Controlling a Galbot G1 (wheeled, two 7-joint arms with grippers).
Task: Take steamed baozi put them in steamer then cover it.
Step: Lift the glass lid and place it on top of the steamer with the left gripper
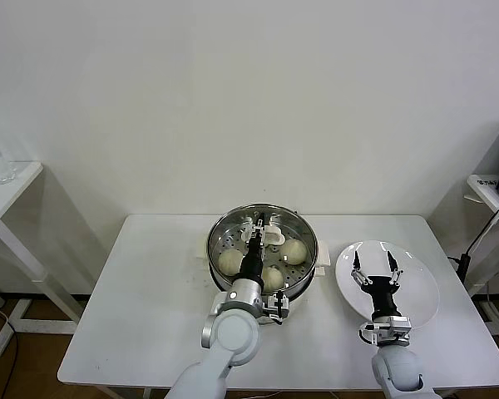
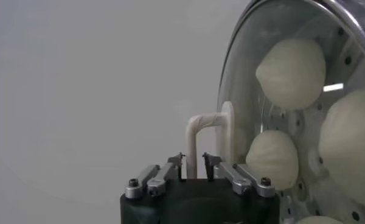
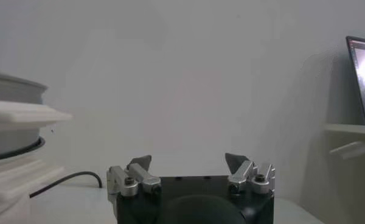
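The steamer (image 1: 263,247) stands at the far middle of the white counter (image 1: 150,316), with the steamed baozi (image 1: 293,250) on its perforated tray. The clear cover (image 2: 274,91) sits over the pot, though whether it is fully seated is hard to tell. The left gripper (image 1: 255,235) has its jaws opening around the cover's cream handle (image 2: 201,137). The right gripper (image 1: 374,268) hovers over the white plate (image 1: 416,287) right of the steamer, jaws spread wide.

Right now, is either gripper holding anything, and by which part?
The left gripper holds nothing; its jaws are opening around the round clear glass lid's cream-white handle. The right gripper holds nothing.
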